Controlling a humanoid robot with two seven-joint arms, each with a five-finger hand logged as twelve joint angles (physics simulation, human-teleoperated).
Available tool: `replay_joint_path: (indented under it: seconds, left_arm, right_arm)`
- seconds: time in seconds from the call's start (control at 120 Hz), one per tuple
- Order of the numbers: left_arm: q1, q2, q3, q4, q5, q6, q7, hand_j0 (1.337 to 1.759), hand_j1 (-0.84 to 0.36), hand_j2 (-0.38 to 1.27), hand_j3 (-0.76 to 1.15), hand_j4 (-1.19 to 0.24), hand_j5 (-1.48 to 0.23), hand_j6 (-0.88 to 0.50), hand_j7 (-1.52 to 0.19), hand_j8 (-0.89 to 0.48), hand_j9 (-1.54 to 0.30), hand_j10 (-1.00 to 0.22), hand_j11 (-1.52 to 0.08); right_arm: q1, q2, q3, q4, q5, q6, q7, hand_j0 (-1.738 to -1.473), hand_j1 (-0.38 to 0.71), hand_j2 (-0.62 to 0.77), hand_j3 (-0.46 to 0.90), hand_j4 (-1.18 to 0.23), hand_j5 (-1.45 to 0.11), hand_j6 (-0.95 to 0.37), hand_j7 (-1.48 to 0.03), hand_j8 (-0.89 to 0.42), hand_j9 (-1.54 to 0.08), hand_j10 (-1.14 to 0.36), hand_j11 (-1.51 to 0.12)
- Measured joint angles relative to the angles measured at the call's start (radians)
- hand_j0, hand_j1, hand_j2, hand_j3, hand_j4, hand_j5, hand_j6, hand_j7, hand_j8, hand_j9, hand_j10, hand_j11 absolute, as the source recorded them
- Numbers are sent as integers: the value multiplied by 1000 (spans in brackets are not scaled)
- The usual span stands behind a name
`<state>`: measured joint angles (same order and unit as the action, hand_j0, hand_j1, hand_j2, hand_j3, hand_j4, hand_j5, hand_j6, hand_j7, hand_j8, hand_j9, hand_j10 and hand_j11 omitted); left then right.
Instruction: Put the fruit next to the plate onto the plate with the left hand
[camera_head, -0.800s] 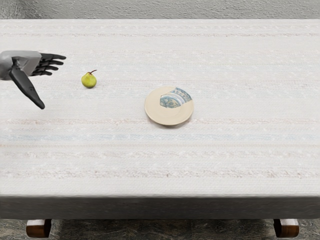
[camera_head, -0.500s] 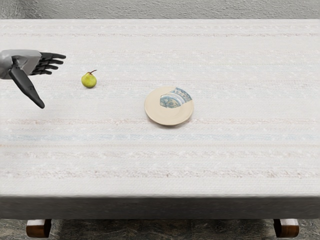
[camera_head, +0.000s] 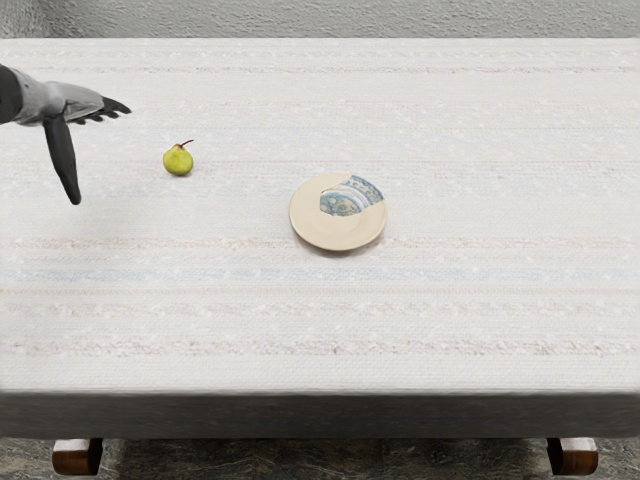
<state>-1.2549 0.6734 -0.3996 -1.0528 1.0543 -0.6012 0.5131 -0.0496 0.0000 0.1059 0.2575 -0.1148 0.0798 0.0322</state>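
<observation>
On the head view I have the left robot hand (camera_head: 72, 108) at the far left edge of the picture, its arm coming in from that side. It is spread wide and has hold of nothing. The dark fingers (camera_head: 112, 106) reach out flat toward the right, and the thumb (camera_head: 65, 160) hangs long and straight down toward the worktop (camera_head: 450, 320). I cannot tell whether the thumb tip touches the surface.

The pear (camera_head: 178, 160) is small and yellow-green, with a brown stem tilted up to the right. It sits on the pale, faintly striped worktop to the right of the robot hand, apart from it, with bare surface between the two.

The plate (camera_head: 322, 228) lies further right and a little nearer the front edge, well apart from the pear. It is round and cream-coloured, with a blue-grey patterned patch at its upper right. The pear is beside the plate, not on it.

Below the worktop's dark front edge I see two brown wooden feet (camera_head: 78, 455), one at each end.
</observation>
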Motion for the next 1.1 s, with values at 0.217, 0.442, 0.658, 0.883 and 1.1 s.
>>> replay_joint_path:
  seconds: [0.217,0.442,0.658,0.883,1.1]
  left_arm:
    - [-32,-102,102,-5,89,149,1,1658,349,1,0,-4,-1,-5,0,-4,0,-3,0]
    - [-69,-218,217,6,228,313,-13,1658,349,1,0,-3,-1,-5,0,-4,0,-3,0]
    - [-118,-305,339,132,256,362,-70,1658,349,1,0,-3,-1,-4,0,-4,0,-3,0]
    - [-147,-415,413,328,252,329,-180,1658,349,1,0,-3,0,-4,0,-3,0,-2,0]
    - [-142,-423,434,401,210,322,-208,1658,291,11,0,-51,-64,-52,-64,-52,-64,-51,-64]
  right_arm:
    - [-1,0,-1,0,1,1,0,-1658,-310,-7,0,-33,-43,-33,-43,-33,-43,-33,-43]
    - [-2,0,-3,0,1,0,0,-1658,-310,-7,0,-33,-43,-33,-43,-33,-43,-33,-43]
    - [-2,0,-3,0,1,1,0,-1658,-310,-7,0,-33,-43,-33,-43,-33,-43,-33,-43]
    - [-2,0,-3,0,1,1,0,-1658,-310,-7,0,-33,-43,-33,-43,-33,-43,-33,-43]
    - [-2,0,-3,1,1,1,0,-1658,-309,-7,0,-33,-43,-33,-43,-33,-43,-33,-43]
